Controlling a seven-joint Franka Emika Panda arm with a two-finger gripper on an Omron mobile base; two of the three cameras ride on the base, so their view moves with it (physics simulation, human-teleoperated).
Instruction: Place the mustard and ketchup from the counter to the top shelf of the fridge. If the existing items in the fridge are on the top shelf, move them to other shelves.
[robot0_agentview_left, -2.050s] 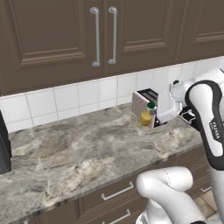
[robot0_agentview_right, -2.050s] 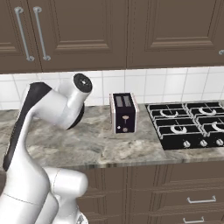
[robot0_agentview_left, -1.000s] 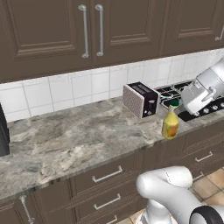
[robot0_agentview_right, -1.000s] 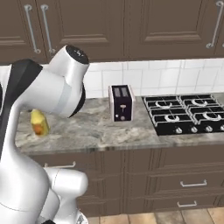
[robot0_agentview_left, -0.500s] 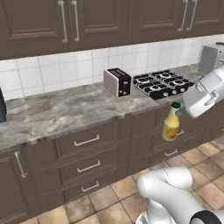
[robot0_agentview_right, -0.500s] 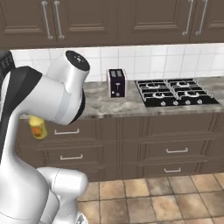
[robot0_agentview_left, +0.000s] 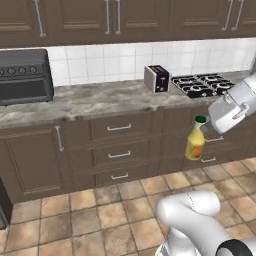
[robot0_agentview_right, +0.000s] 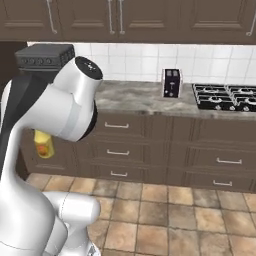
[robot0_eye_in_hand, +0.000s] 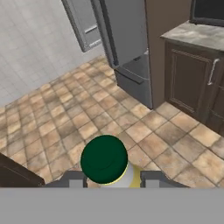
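1. The mustard bottle (robot0_agentview_left: 195, 144), yellow with a green cap, hangs upright in mid-air in front of the lower drawers (robot0_agentview_left: 119, 150), well clear of the counter (robot0_agentview_left: 100, 101) and above the tiled floor (robot0_agentview_left: 100, 205).
2. In the hand view its green cap (robot0_eye_in_hand: 104, 158) sits right between the two dark fingertips, which press in on the bottle from either side; the gripper (robot0_eye_in_hand: 111, 179) is clamped on the mustard bottle.
3. From the right base view the same bottle (robot0_agentview_right: 44, 144) peeks out low behind the arm's white elbow.
4. The ketchup cannot be made out anywhere on the counter in these views; the counter carries a toaster (robot0_agentview_left: 156, 78) and, at the left end, a dark oven-like appliance (robot0_agentview_left: 25, 75), with the stove burners (robot0_agentview_left: 200, 84) to the right.
5. The fridge (robot0_eye_in_hand: 127, 48) shows in the hand view as a tall grey body beside a brown cabinet (robot0_eye_in_hand: 188, 78); whether its door is open, and its shelves, I cannot tell from here.
6. Judged step: carrying the mustard from the counter toward the fridge, the first of the two bottles.
7. The next move calls for bringing the base up to the fridge, raising the bottle to top-shelf height, and checking that shelf for items in the way before setting it down.
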